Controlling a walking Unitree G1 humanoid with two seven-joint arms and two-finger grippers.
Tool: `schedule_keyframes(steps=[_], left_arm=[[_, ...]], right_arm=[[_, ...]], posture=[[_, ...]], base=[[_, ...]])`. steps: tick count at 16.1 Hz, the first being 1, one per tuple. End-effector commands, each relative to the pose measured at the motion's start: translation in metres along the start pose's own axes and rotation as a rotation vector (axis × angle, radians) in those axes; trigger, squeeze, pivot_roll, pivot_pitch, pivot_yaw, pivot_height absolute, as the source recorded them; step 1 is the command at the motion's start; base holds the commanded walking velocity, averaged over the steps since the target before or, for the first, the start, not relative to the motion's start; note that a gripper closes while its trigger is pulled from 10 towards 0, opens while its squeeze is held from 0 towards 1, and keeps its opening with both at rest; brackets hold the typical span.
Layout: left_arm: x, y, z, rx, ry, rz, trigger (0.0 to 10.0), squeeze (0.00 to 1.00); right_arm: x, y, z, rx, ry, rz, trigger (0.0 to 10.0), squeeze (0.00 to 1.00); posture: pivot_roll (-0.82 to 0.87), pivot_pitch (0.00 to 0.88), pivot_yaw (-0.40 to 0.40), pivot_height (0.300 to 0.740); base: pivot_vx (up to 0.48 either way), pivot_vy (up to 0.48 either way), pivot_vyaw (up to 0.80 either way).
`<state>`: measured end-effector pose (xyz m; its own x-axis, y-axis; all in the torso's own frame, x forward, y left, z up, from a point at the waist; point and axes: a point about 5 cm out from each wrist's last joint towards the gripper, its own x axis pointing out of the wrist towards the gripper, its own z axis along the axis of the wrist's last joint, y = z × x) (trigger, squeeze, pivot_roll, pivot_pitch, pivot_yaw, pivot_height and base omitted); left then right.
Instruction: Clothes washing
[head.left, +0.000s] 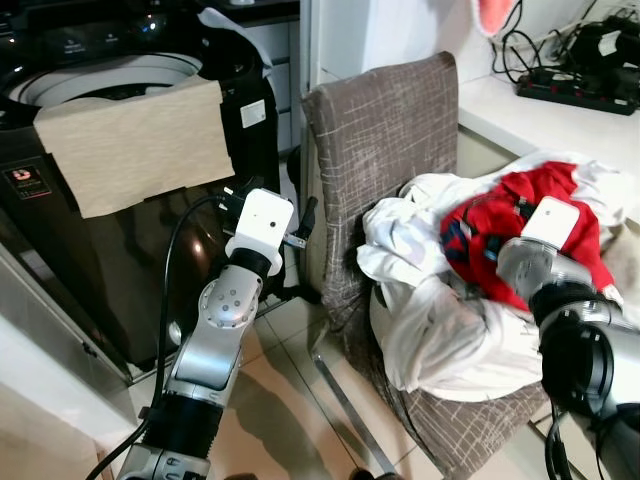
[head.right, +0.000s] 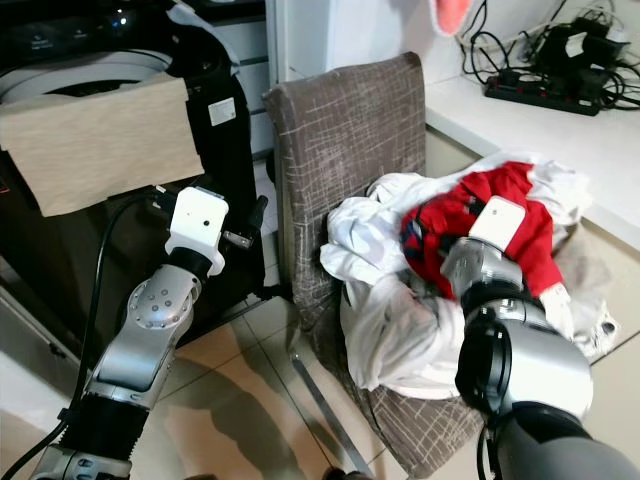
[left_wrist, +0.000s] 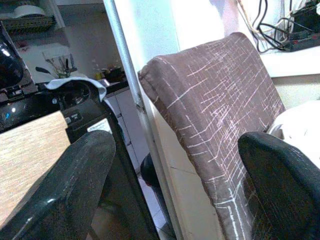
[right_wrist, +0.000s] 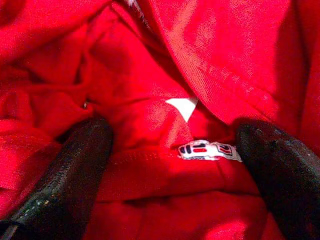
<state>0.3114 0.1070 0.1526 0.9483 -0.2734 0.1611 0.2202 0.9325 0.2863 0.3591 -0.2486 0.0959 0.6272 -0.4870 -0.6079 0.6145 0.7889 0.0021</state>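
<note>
Red garment (right_wrist: 165, 75), small white neck label (right_wrist: 207, 150)

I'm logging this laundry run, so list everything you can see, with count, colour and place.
Washing machine: one, black, top-loading, at the robot's left.
Stiff sheet: one, beige wood-grain, on the washer's front.
Chair: one, brown cover with pale lines, right of the washer.
White laundry: a pile, count unclear, heaped on the chair seat.
Red garment: one, red, on top of the pile.
Counter: one, white, behind the chair.
Power strip: one, black, with cables, on the counter.
Left gripper: open, raised between washer and chair.
Right gripper: open, its fingers pressed into the red garment.
</note>
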Motion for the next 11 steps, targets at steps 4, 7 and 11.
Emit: schedule_keyframes(steps=[4, 7, 11], left_arm=[[0.005, 0.0, 0.01, 0.001, -0.035, -0.004, 10.0, 0.0], [0.005, 0.0, 0.011, 0.001, -0.038, -0.007, 10.0, 0.0], [0.004, 0.0, 0.01, 0.001, -0.035, -0.006, 10.0, 0.0]], right_arm=[[0.004, -0.002, -0.024, -0.057, 0.034, 0.04, 0.0, 0.0], [0.0, 0.013, -0.03, -0.073, 0.032, 0.112, 0.0, 0.0], [-0.001, 0.019, -0.022, -0.133, -0.066, 0.199, 0.0, 1.0]], posture=[[0.03, 0.0, -0.026, 0.74], [0.04, 0.0, -0.023, 0.74], [0.04, 0.001, -0.023, 0.74]], base=[[0.0, 0.0, 0.0], [0.0, 0.0, 0.0], [0.0, 0.0, 0.0]])
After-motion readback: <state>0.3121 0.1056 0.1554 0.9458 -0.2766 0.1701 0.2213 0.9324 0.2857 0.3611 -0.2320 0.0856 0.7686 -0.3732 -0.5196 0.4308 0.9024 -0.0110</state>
